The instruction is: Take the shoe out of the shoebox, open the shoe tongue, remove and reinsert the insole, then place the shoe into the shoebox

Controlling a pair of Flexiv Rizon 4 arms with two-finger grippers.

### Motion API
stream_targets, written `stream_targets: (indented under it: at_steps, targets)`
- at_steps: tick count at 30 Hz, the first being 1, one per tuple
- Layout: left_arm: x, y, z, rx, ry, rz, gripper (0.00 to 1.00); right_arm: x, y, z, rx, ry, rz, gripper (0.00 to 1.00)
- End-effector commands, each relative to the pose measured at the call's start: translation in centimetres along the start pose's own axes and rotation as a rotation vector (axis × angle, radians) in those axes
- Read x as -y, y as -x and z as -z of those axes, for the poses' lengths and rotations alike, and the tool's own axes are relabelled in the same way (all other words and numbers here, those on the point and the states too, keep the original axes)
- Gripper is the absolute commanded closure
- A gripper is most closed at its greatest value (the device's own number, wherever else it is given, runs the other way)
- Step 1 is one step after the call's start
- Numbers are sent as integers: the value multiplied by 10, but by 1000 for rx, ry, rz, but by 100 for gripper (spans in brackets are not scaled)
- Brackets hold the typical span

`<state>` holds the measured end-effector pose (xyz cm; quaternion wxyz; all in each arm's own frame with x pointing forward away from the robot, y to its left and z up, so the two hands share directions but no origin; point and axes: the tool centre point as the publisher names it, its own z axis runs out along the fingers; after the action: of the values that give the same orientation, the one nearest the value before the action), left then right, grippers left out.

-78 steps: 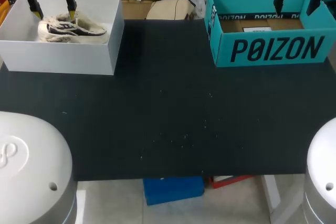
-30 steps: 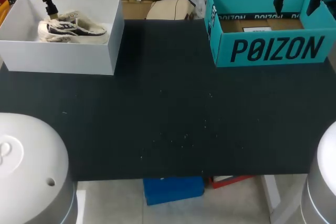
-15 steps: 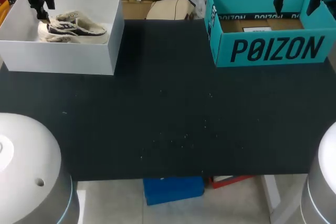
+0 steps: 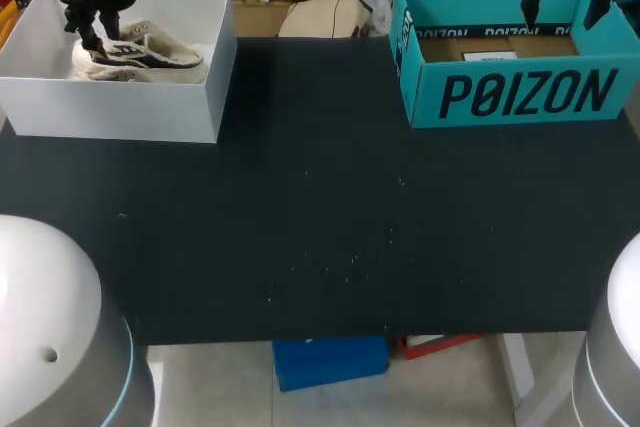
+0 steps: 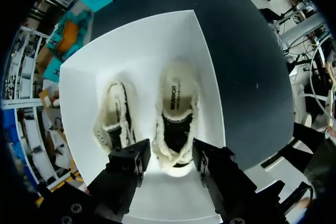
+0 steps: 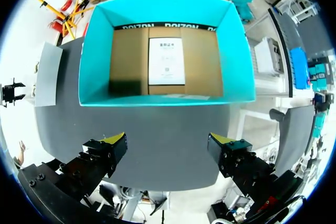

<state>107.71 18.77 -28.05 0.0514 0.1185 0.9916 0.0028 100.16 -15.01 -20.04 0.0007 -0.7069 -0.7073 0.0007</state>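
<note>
Two fuzzy cream shoes with dark stripes lie side by side in the white shoebox (image 4: 120, 112) at the table's far left. My left gripper (image 4: 90, 35) is down inside that box at the toe end of one shoe (image 4: 145, 50). In the left wrist view this shoe (image 5: 176, 98) lies with its toe end between the fingers (image 5: 128, 158) of the left gripper (image 5: 171, 157). They stand close on either side of the toe end, and no firm squeeze shows. The other shoe (image 5: 113, 119) lies beside it. My right gripper (image 4: 563, 9) hangs wide open above the teal box (image 4: 520, 97).
The teal box (image 6: 94, 51) stands at the far right and holds only a brown cardboard floor with a white label (image 6: 166, 61). My right gripper (image 6: 168, 140) is empty. The black mat (image 4: 320, 207) between the two boxes is bare.
My left gripper has turned and come down to the toe end of the shoe inside the white box, and its fingers have drawn closer together. The right arm has stayed put.
</note>
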Motion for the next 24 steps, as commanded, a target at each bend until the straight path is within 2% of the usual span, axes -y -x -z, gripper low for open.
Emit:
stream_targets:
  at_steps: [1,5,24]
  targets:
    - [1,17,-23,-24,-6,13,50,0,0,0,0,0,0,0]
    - [3,22,-37,-30,-3,32,46,0,0,0,0,0,0,0]
    - [0,25,-106,-87,-3,102,61,0,0,0,0,0,0,0]
